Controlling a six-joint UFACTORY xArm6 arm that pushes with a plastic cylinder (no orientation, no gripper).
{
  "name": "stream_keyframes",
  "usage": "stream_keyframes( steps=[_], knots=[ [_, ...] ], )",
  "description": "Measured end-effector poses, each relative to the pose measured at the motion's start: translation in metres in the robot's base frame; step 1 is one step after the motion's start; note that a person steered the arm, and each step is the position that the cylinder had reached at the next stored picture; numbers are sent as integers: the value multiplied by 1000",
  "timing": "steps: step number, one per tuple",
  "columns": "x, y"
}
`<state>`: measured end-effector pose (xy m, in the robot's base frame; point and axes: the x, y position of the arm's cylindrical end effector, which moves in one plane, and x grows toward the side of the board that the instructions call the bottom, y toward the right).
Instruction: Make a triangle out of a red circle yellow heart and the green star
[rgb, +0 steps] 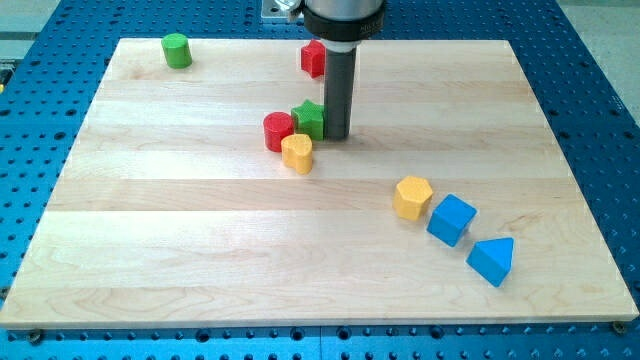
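Observation:
The red circle block (278, 131), the yellow heart block (297, 153) and the green star block (309, 119) sit bunched together a little above the board's middle. The red circle is at the left, the star at the upper right, the heart just below between them. My tip (337, 136) stands right beside the green star on its right side, touching or nearly touching it. The dark rod rises from there to the view's top.
A green cylinder (177, 50) sits at the top left. A red block (313, 58) sits at the top behind the rod. A yellow hexagon (412, 197), a blue cube (451, 219) and a blue triangle (492, 260) lie at the lower right. The wooden board (150, 250) lies on a blue perforated table.

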<state>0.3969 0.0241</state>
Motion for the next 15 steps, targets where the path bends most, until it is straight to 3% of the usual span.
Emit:
stream_keyframes(
  steps=[1,2,3,5,7,10,11,13,15],
  knots=[
    [47,-1],
    [52,-6],
    [60,-53],
    [49,-108],
    [22,-108],
    [20,-99],
    [20,-92],
    [-27,-34],
    [-83,60]
  ],
)
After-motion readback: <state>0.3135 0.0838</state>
